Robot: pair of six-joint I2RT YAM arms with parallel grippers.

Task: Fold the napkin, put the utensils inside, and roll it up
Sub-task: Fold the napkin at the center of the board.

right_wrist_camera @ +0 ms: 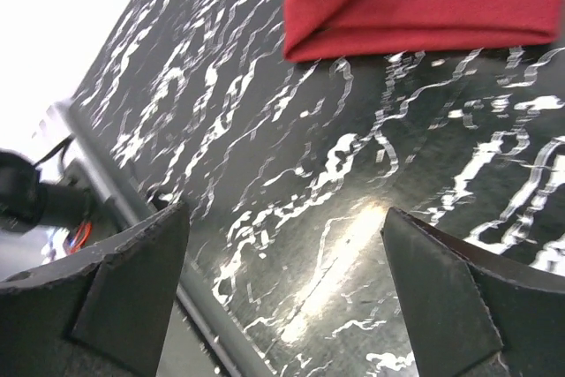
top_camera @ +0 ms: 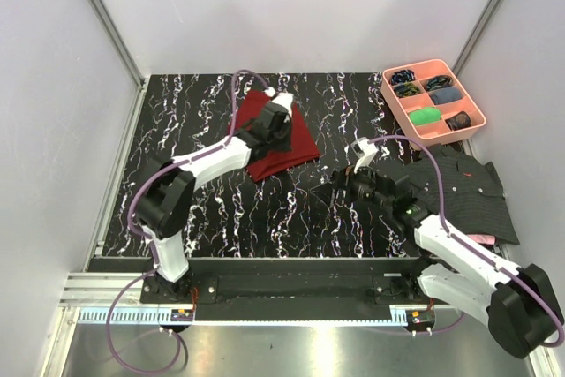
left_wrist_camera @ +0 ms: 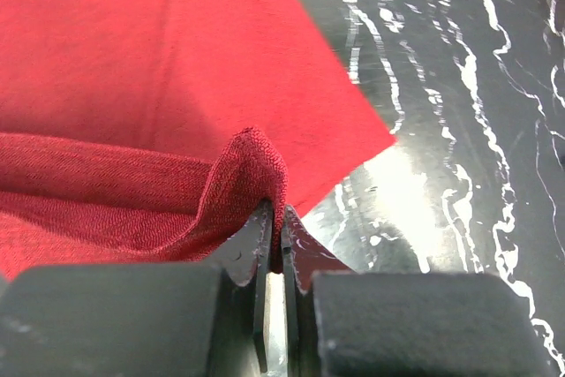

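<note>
The maroon napkin (top_camera: 281,137) lies folded on the black marbled table (top_camera: 221,209), at the back middle. My left gripper (top_camera: 277,126) is over it and shut on a pinched fold of the napkin (left_wrist_camera: 252,161), lifting that edge off the layer below. My right gripper (top_camera: 337,184) is open and empty, low over bare table right of centre; the napkin's folded corner (right_wrist_camera: 424,2) shows ahead of it in the right wrist view. The fork and spoon are not visible in any view.
A pink divided tray (top_camera: 434,100) with small dark and green items stands at the back right. A dark striped shirt (top_camera: 468,184) lies on the right edge over a pink cloth (top_camera: 481,239). The table's metal front rail (right_wrist_camera: 132,209) is near my right gripper.
</note>
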